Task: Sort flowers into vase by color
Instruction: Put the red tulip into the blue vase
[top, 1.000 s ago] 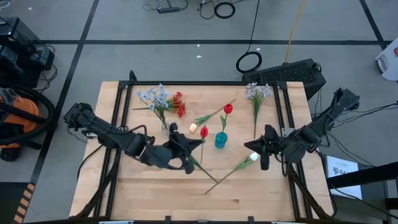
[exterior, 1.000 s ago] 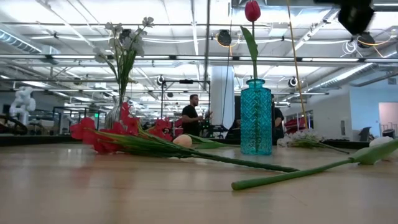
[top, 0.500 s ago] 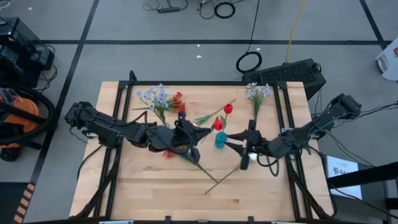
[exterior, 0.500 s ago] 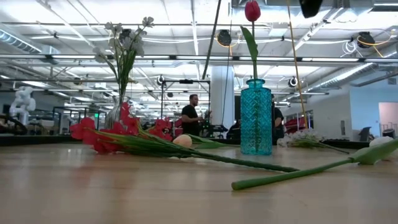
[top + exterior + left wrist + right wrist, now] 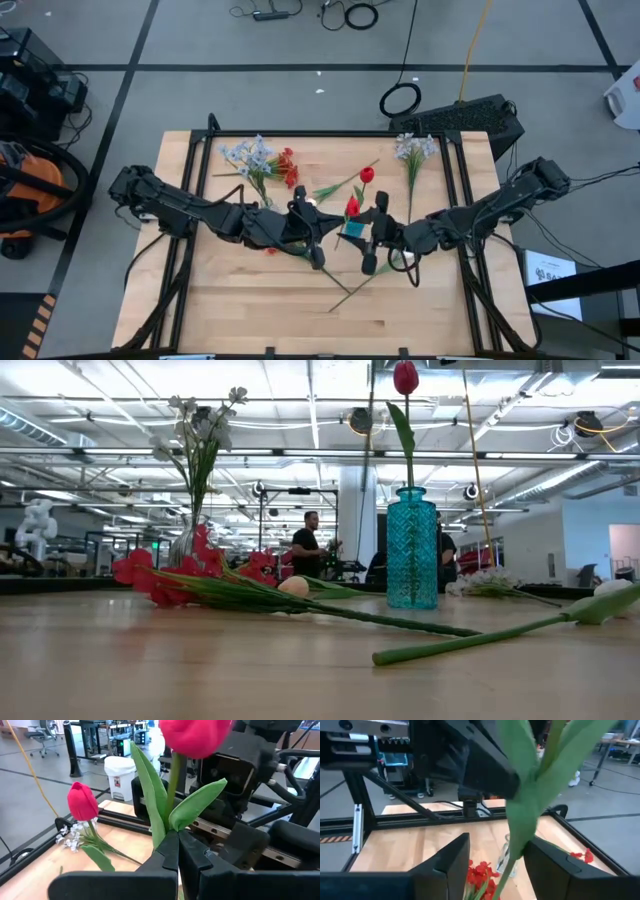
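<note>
A red tulip (image 5: 196,737) with green leaves is clamped in the left gripper (image 5: 176,851) above the teal vase (image 5: 412,548); the right gripper (image 5: 495,865), fingers apart, straddles its stem.

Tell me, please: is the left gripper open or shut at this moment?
Shut. In the left wrist view the left gripper has its two dark fingers pressed together on the green stem of a red tulip, with no gap visible between them.

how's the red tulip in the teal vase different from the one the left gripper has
The tulip in the teal vase stands upright and free; the held red tulip is clamped at its stem by the left gripper, jaws shut. The vase tulip rests in place; the held one hangs above the table. Both have red heads and green leaves.
</note>
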{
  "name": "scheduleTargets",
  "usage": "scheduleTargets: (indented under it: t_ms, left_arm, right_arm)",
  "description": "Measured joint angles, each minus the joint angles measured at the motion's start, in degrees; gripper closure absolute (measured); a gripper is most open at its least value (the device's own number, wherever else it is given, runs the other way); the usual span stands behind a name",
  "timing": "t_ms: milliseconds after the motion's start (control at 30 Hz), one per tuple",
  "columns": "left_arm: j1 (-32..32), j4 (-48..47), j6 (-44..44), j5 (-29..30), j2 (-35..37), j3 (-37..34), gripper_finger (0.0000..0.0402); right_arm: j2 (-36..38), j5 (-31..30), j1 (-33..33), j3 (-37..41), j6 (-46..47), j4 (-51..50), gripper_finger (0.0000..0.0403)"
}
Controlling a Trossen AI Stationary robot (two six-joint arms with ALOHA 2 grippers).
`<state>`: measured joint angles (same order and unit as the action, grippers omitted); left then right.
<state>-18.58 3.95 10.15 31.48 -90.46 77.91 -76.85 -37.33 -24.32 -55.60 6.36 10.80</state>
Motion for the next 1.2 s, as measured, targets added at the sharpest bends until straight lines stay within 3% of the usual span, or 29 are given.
scheduleTargets:
  t_ms: [600, 800, 967, 1200]
  left_arm:
    - [-0.57, 1.4, 0.04, -0.37, 0.02, 0.04, 0.0396]
    - [-0.67, 1.37, 0.09, -0.54, 0.02, 0.04, 0.0358]
    - [-1.02, 1.38, 0.01, -1.64, 0.31, 0.04, 0.0324]
    - [-2.9, -1.47, 0.02, -1.42, 3.41, 0.02, 0.0319]
  right_arm:
    - [-0.97, -0.23, 0.37, -2.83, 0.02, -3.69, 0.0394]
    - [-0.93, -0.37, 0.37, -2.84, -0.55, -4.51, 0.0391]
    - [2.59, -5.91, 0.31, -2.83, -3.22, -7.53, 0.0399]
    - [10.54, -6.36, 0.27, -2.88, -0.35, -14.39, 0.0401]
